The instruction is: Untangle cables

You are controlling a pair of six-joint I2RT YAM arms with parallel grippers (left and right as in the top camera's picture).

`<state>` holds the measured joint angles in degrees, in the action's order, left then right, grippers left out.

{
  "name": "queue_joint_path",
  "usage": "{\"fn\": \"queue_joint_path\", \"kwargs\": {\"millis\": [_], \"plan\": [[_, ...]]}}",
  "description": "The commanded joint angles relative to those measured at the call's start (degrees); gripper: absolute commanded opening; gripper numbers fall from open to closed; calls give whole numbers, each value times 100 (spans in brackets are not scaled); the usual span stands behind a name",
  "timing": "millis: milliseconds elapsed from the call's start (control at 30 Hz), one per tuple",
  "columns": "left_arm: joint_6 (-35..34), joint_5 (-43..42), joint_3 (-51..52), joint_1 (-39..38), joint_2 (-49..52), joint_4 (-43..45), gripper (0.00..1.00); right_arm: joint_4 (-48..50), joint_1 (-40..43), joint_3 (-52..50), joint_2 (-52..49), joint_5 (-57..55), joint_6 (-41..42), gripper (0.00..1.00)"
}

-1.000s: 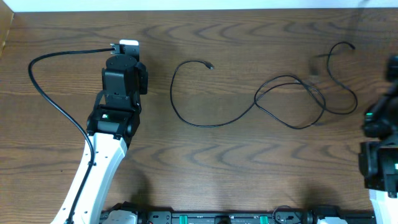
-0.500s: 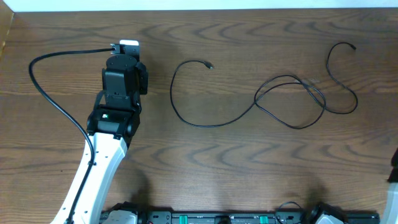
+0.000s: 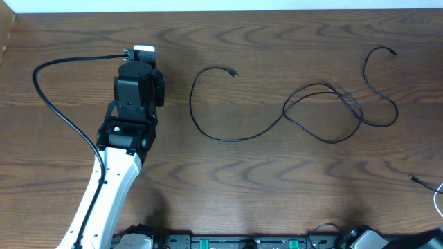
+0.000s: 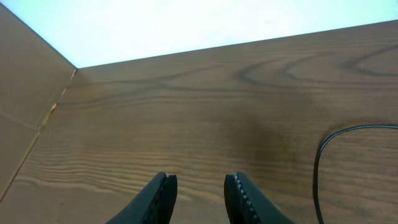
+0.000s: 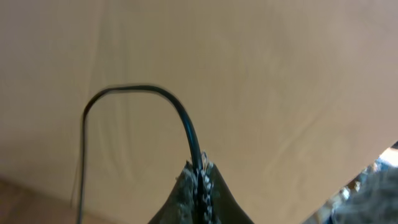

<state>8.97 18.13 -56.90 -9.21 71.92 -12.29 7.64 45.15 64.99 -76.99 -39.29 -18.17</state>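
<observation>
As viewed from overhead, black cable (image 3: 228,138) lies flat on table (image 3: 277,194), centre to upper R, long axis running L–R. One plug end (image 3: 235,72) sits upper centre, tip pointing R and slightly down. From it the cord bows L, sweeps down and back R into crossed loops (image 3: 325,114) mid-R. Beyond these, far end (image 3: 392,51) sits upper R, tip pointing R. Cannot tell at the crossing whether this is one cord or two. Near lower R edge: short dark cord end (image 3: 415,180), tip pointing L, w/ pale thin strand (image 3: 437,199) just below; both run off frame.

L claw (image 4: 200,182): at upper L of table, aimed toward far edge, fingers apart w/ nothing between, clear of any cable. Its wrist view shows the black cable's L bow off to its R. Also noted: thick wire (image 3: 41,90) fixed to L arm, looping out L.

R claw (image 5: 199,177): outside overhead view. Wrist view shows jaws closed tight on thin black cord (image 5: 134,89), which rises from the pinch, arches over to L, then drops straight down. Background blurred.
</observation>
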Motion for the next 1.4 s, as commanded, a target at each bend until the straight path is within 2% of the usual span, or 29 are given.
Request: {"fn": "queue_joint_path", "kwargs": {"millis": [0, 67, 100, 133, 167, 200, 233, 300, 433, 600, 700, 833, 900, 1033, 1100, 1167, 1367], "plan": [[-11, 35, -28, 13, 48, -26, 31, -358, 358, 68, -328, 433, 896, 1], [-11, 33, -28, 15, 76, -24, 31, -743, 531, 68, -586, 750, 1423, 2], [-11, 33, -28, 15, 90, -24, 31, -837, 562, 68, -651, 839, 1556, 13], [-11, 31, -28, 15, 107, -24, 31, -922, 586, 68, -706, 940, 1659, 47], [-11, -7, -28, 15, 118, -24, 31, -966, 595, 68, -728, 1060, 1692, 64], [-9, -118, -28, 15, 136, -24, 31, -988, 595, 68, -737, 1217, 1687, 92], [-9, -289, -28, 15, 149, -24, 31, -1003, 592, 68, -734, 1394, 1687, 99], [-7, -601, -28, 15, 188, -20, 31, -1019, 590, 68, -728, 1609, 1687, 99], [-7, -638, -28, 15, 236, 9, 31, -1237, 575, 68, -651, 1838, 1943, 99], [-9, -667, -28, 15, 236, 87, 31, -1355, 396, 70, -184, 3978, 1991, 99], [-9, -721, -28, 15, 236, 83, 31, -1443, -42, 70, 162, 4638, 1987, 99], [-9, -721, -28, 15, 240, 85, 31, -2129, -1012, 70, 393, 4581, 1932, 99], [-9, -721, -28, 15, 280, 85, 31, -2962, -1740, 68, 334, 4518, 1919, 99], [-7, -721, -28, 15, 358, 85, 32, -4148, -2573, 68, 164, 4524, 1768, 99], [-7, -721, -28, 15, 387, 85, 32, -4946, -3029, 68, 103, 4520, 1257, 99], [-7, -721, -28, 15, 409, 85, 32, -5407, -3355, 68, 79, 4498, 1078, 99], [-7, -721, -28, 15, 420, 81, 32, -5674, -3775, 66, 76, 4098, 848, 99]]}}
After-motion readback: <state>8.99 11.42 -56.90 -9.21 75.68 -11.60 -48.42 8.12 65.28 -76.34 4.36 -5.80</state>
